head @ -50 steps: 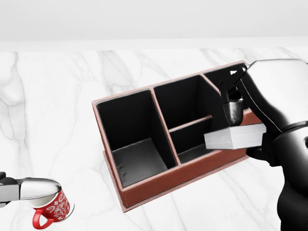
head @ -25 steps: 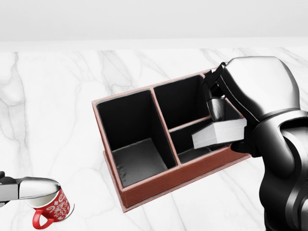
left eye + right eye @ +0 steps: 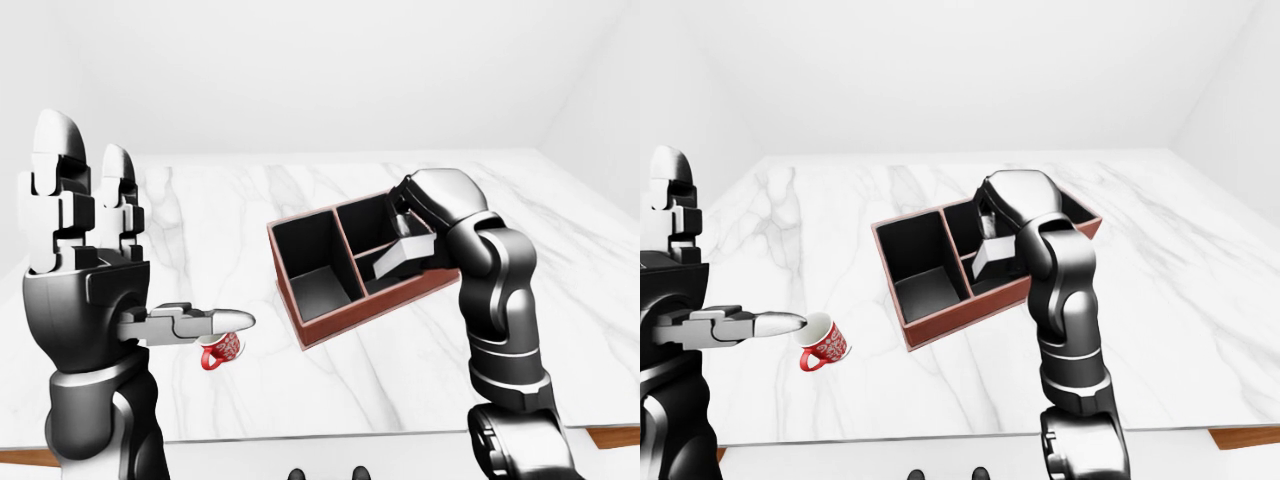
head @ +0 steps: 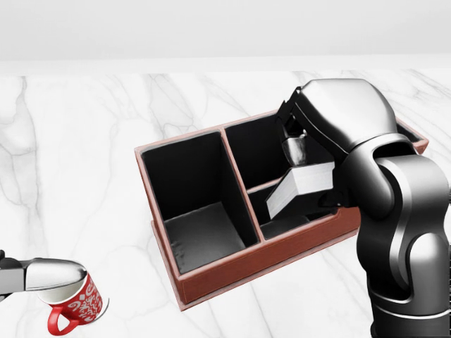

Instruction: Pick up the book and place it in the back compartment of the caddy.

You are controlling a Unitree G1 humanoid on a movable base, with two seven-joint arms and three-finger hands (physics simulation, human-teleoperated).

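The head view looks steeply down on the caddy (image 4: 211,211), a red-brown box with black compartments on the white marble table (image 4: 84,141), and shows the book's (image 4: 299,184) pale page edges tilted over the two small compartments in the caddy's middle. The left hand barely enters this view, as a silver fingertip at the bottom left corner, over the red mug (image 4: 74,304).

The eye views take in far more. In the left-eye view the left hand (image 3: 85,245) stands raised to the left of the caddy, palm upright, two fingers (image 3: 60,190) pointing straight up and the thumb stretched sideways toward the caddy above the mug; it is spread wide and grips nothing. The right-eye view shows the whole right arm rising from the bottom edge, elbow bent, forearm reaching over the caddy's right end.

The right hand (image 4: 310,151) is curled down over the caddy, its fingers clamped on the book's upper part. The book hangs slanted, its lower end dipping toward the small compartments; whether it touches the divider cannot be told.
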